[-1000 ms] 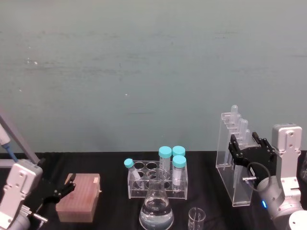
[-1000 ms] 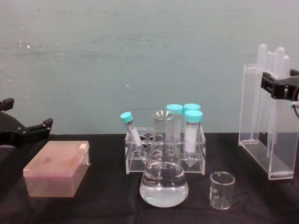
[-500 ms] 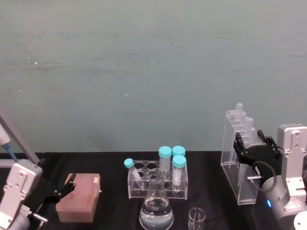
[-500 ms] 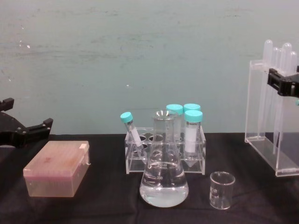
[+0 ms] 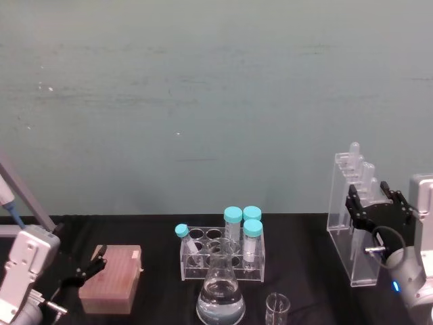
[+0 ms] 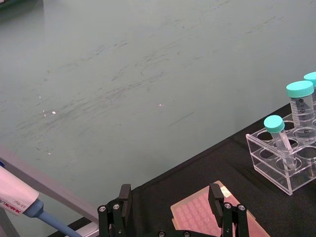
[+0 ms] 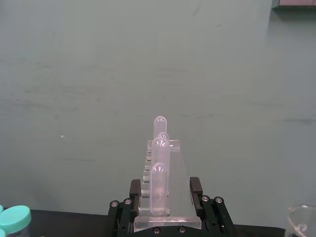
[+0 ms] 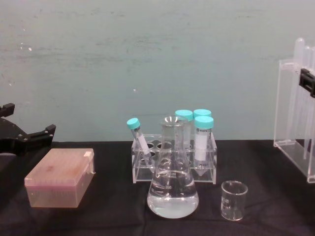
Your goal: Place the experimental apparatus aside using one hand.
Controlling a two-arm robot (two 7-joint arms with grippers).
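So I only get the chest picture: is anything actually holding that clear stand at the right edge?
Observer: Yes, the head view shows the right gripper shut on the acrylic stand, a finger on each side.
Operator: How many tubes are in it?
Observer: The right wrist view shows at least three tubes in a row.
Operator: And the other arm?
Observer: The left gripper is parked open, a white and blue pipette beside it.
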